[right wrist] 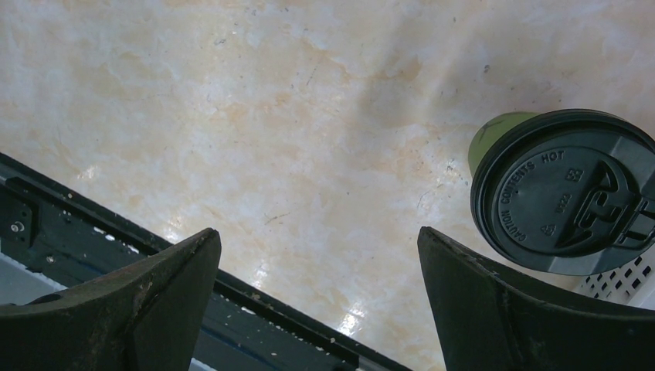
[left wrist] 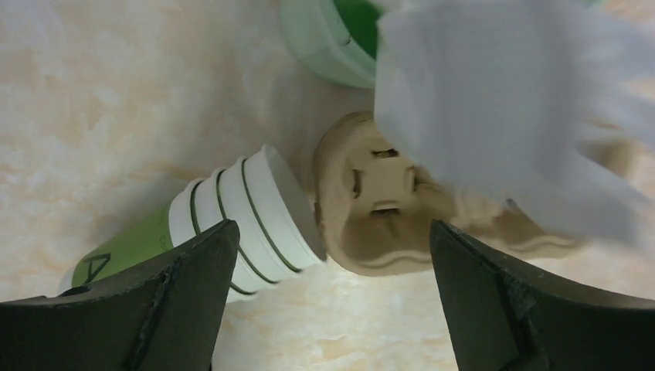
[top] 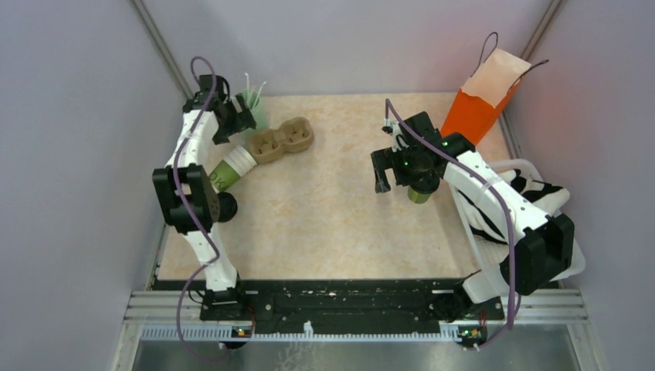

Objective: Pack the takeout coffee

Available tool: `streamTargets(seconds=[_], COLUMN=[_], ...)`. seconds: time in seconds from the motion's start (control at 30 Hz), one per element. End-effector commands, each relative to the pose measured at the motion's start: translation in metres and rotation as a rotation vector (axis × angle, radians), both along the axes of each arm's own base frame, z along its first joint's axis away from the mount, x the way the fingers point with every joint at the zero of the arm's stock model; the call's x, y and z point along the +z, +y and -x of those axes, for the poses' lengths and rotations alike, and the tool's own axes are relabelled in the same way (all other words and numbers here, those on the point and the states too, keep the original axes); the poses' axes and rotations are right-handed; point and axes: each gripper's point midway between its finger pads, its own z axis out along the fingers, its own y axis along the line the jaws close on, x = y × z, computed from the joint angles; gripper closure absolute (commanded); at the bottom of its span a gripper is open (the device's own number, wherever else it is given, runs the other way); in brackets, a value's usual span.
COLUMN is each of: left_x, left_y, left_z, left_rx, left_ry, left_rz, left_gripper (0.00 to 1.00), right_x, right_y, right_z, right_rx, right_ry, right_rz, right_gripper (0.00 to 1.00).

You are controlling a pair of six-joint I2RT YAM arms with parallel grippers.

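Your takeout coffee stands upright on the table, right of centre and outside the right gripper, close by one finger. That arm reaches inward, wrist pointing down, jaws spread wide on nothing. Your left gripper, equally wide and empty, hovers over the toppled cup stack and cardboard carrier.

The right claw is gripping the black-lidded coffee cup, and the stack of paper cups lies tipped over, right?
Not gripping: the right wrist view shows the right claw open, the coffee cup standing beside it. The stack of paper cups does lie tipped over.
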Motion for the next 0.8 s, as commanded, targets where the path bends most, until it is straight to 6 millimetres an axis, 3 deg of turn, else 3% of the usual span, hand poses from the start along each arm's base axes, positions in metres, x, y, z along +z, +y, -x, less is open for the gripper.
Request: streamTargets(seconds=[0.0, 0.2, 0.47, 0.73, 0.77], left_x=[-0.025, -0.031, -0.046, -0.044, -0.043], left_y=[0.018, 0.019, 0.02, 0.02, 0.01], left_z=[0.007, 0.0, 0.023, 0.031, 0.031], left_rx=[-0.016, 0.009, 0.052, 0.053, 0.031], left_ry=[0.163, 0.183, 0.253, 0.256, 0.255], left_rz=[-0.252, -0.34, -0.354, -0.351, -0.352], left_gripper=[0.02, 0.05, 0.36, 0.44, 0.45], right_x=[0.013, 0.014, 0.012, 0.012, 0.012], right_y=[0.008, 0.006, 0.006, 0.006, 0.007], right_z=[-0.008, -0.009, -0.01, -0.01, -0.01], right_rx=[0.02, 0.015, 0.014, 0.014, 0.015], right_ry=[-0.055, -0.062, -0.06, -0.059, -0.059], right_rz=[-0.025, -0.015, -0.008, -0.011, -0.011], right_gripper=[0.02, 0.02, 0.02, 0.02, 0.02])
